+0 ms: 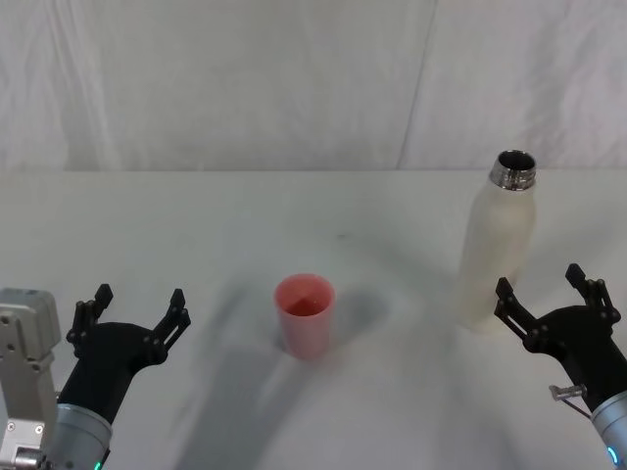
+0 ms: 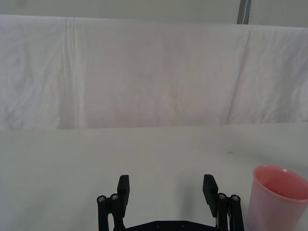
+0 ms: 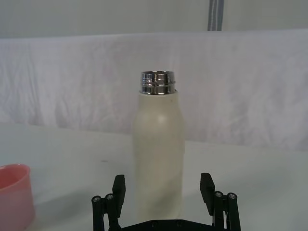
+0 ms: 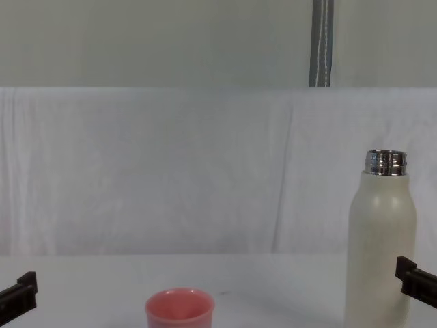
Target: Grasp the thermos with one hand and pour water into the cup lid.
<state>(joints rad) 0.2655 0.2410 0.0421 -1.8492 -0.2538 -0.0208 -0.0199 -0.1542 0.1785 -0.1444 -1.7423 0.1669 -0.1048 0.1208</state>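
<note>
Thermos (image 1: 500, 250) stands upright on the right side of the bench (image 1: 235, 225), uncapped, its cream-white matte body rising through rounded shoulders to a shiny threaded steel neck. The cup lid (image 1: 305, 315), a squat salmon-pink cup with a round rim and slightly tapered sides, sits near the bench's middle, well apart from the bottle and to its left.

The right gripper (image 1: 551, 294) hovers just in front of the thermos base with its black ridged fingers (image 3: 119, 185) spread wide, and in the right wrist view the bottle sits between them but farther out, untouched. The left gripper (image 1: 137, 308) rests low on the left, fingers likewise wide apart and holding nothing, with the cup off to its side.

The grasp is not yet made. The bottle is tall and narrow-footed, so a finger that meets it off-centre during the approach could well push it over. The matte wall looks smooth and curved, so a light or high pinch may let it slip or swing once tilted. The cup is light and small-mouthed; a fast tip would likely overshoot its rim.

White cloth (image 4: 171, 171) drapes the backdrop behind the bench.
</note>
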